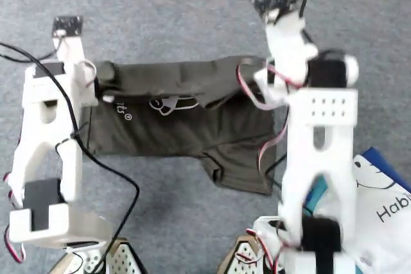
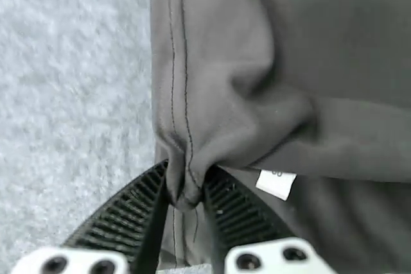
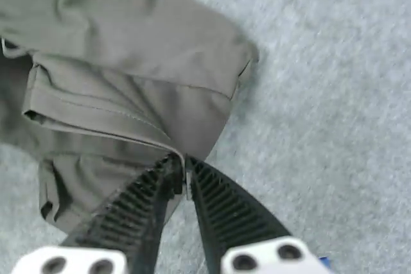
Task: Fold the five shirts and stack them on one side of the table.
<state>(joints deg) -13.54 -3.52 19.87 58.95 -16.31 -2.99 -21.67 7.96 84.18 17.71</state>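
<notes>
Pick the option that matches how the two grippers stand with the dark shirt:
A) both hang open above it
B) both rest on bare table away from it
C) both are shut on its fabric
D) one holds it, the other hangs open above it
C: the left gripper pinches a bunched seam of the shirt, and the right gripper is closed on the shirt's edge.
</notes>
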